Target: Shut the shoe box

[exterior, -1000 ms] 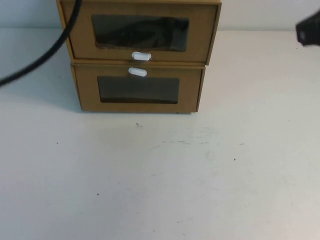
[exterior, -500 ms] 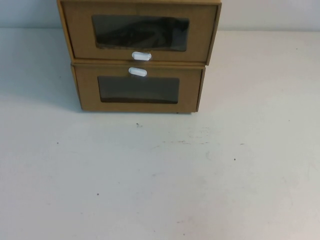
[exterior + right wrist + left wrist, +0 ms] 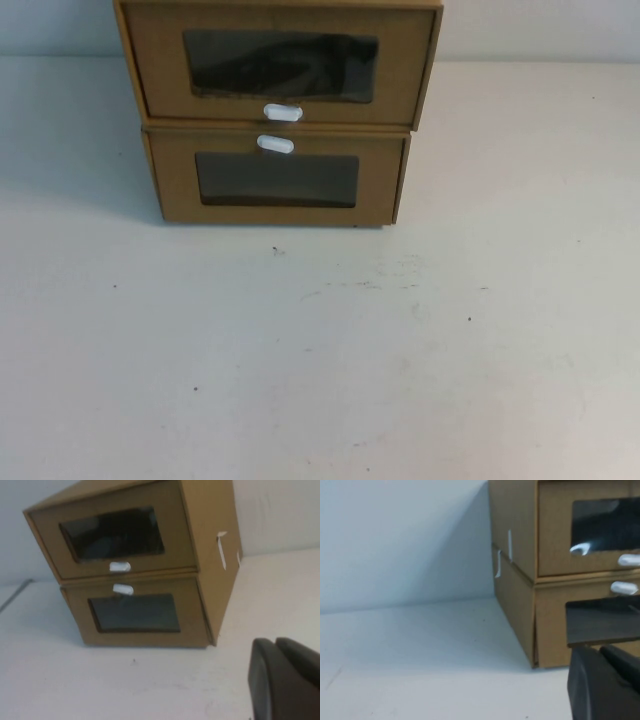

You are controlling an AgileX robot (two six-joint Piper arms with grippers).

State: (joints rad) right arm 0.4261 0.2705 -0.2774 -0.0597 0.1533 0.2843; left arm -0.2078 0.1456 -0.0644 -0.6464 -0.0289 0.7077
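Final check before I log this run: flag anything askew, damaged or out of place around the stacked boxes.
Nothing stands out. The shoe box sits squarely on the lower box, both drawer fronts flush. The table shows only small dark specks. Neither gripper appears from above; each wrist view shows only a dark gripper part, off the boxes.

- In the high view we find neither arm; the shoe box (image 3: pixel 278 62) loses its top to the picture's upper edge
- The left gripper (image 3: pixel 605 685) shows as a dark bulk cut by the corner of its wrist view; its fingertips lie in sight
- The right gripper (image 3: pixel 285 680) is cropped likewise
- What lies behind the dark windows we cannot tell
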